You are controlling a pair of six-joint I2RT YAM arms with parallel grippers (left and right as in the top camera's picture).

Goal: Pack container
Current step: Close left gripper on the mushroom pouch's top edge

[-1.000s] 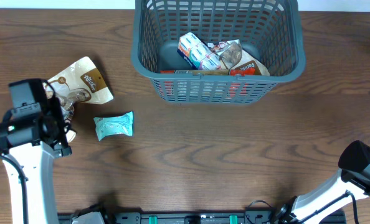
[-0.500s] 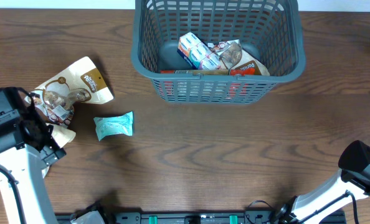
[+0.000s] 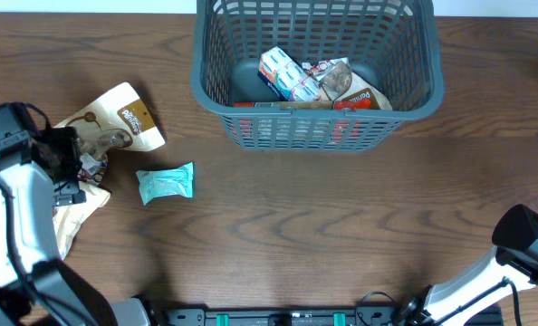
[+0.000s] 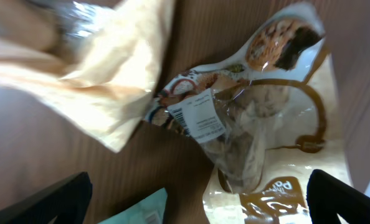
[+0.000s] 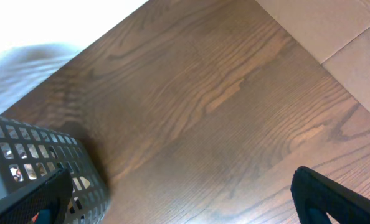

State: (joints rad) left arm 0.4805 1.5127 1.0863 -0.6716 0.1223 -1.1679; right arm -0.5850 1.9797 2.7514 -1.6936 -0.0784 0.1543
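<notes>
The left jaws are wide apart above a clear snack packet (image 4: pixel 235 137) lying on a beige pouch (image 3: pixel 129 113), near a teal packet (image 3: pixel 166 183). The right jaws are apart above the bench (image 5: pixel 222 93). The basket (image 3: pixel 314 107) stands at the far edge, with packets (image 3: pixel 292 74) inside.

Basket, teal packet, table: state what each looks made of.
Basket: moulded plastic by the look, matte grey-blue, with slotted lattice walls and a thick rim. Teal packet: probably thin plastic film, with a crinkled, slightly shiny surface. Table: wood or wood-look laminate, brown with visible grain; which one cannot be told.
</notes>
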